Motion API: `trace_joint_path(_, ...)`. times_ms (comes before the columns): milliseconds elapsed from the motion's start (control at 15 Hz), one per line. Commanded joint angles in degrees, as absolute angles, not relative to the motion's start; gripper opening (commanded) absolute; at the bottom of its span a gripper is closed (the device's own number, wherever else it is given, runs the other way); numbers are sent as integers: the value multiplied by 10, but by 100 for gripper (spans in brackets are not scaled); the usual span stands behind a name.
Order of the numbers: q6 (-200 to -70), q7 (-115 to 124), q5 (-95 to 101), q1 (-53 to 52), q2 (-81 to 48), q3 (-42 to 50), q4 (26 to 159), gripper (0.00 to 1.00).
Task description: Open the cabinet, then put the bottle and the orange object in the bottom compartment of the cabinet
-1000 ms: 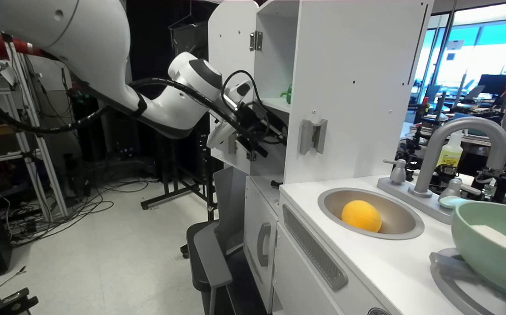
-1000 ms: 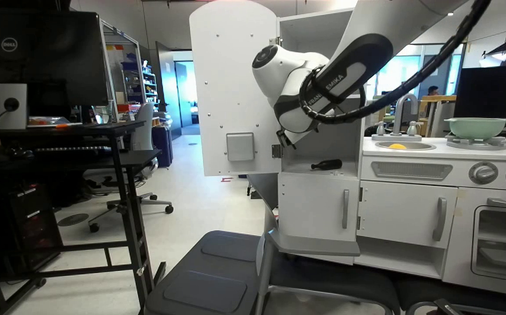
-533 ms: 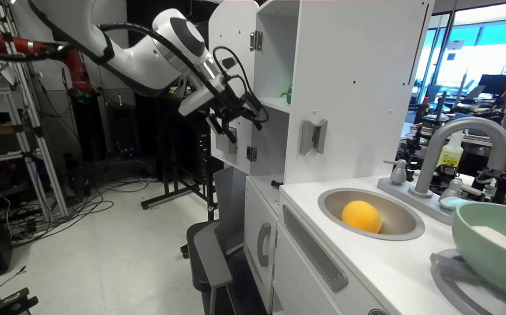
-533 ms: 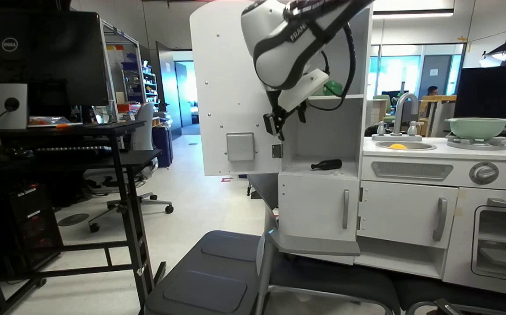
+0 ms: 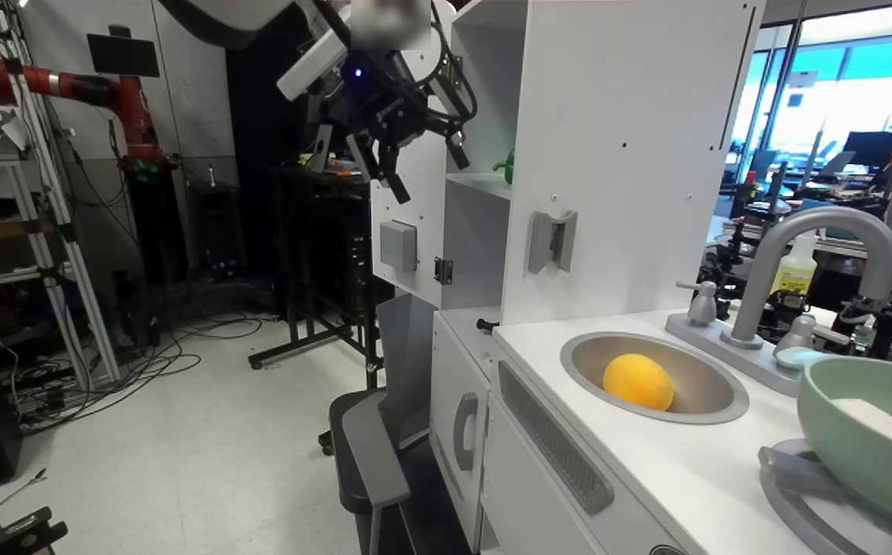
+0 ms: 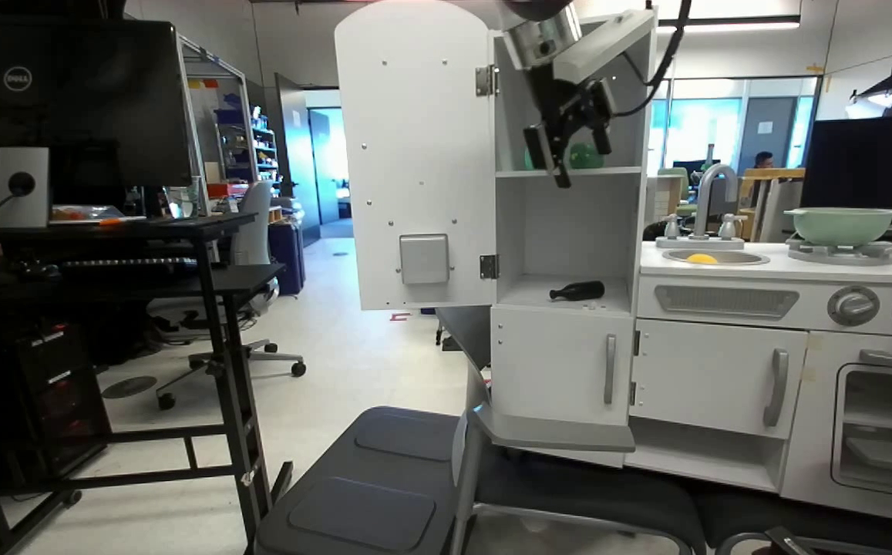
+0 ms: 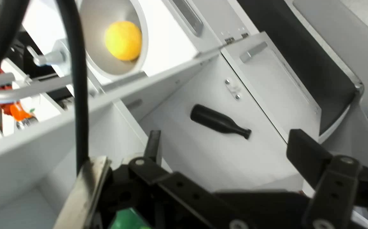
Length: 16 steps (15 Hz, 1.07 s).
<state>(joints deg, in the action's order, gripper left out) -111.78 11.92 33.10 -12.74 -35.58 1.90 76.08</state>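
Observation:
The white cabinet's tall door (image 6: 419,154) stands open in both exterior views. A black bottle (image 6: 580,290) lies on its side on the floor of the open bottom compartment (image 6: 526,294). In the wrist view the bottle (image 7: 217,119) lies beyond the fingers, with nothing touching it. Only its neck (image 5: 486,325) shows in an exterior view. The orange object (image 5: 638,381), round and yellow-orange, sits in the sink; it also shows in the wrist view (image 7: 124,40). My gripper (image 6: 573,162) is open and empty, pointing down at about shelf height before the cabinet, above the bottle.
A shelf (image 6: 615,171) divides the cabinet, with green objects (image 6: 586,156) on it close to the gripper. The sink (image 5: 704,405) has a grey faucet (image 5: 762,270). A green bowl (image 5: 862,432) stands on the stove. A chair (image 5: 376,439) is in front of the lower door.
The arm has risen and drawn back from the bottom compartment to shelf height, with the gripper turning to point down. The bottle, orange object and door have not moved.

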Motion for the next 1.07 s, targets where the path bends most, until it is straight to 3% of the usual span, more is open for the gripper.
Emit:
trace_joint_path(0,-1100,108,299,-90,-250,31,886,100)
trace_joint_path(400,-1107,58,298,-24,-160,43,1000,100)
trace_joint_path(1000,-1251,116,190,70,-229,86,994,100)
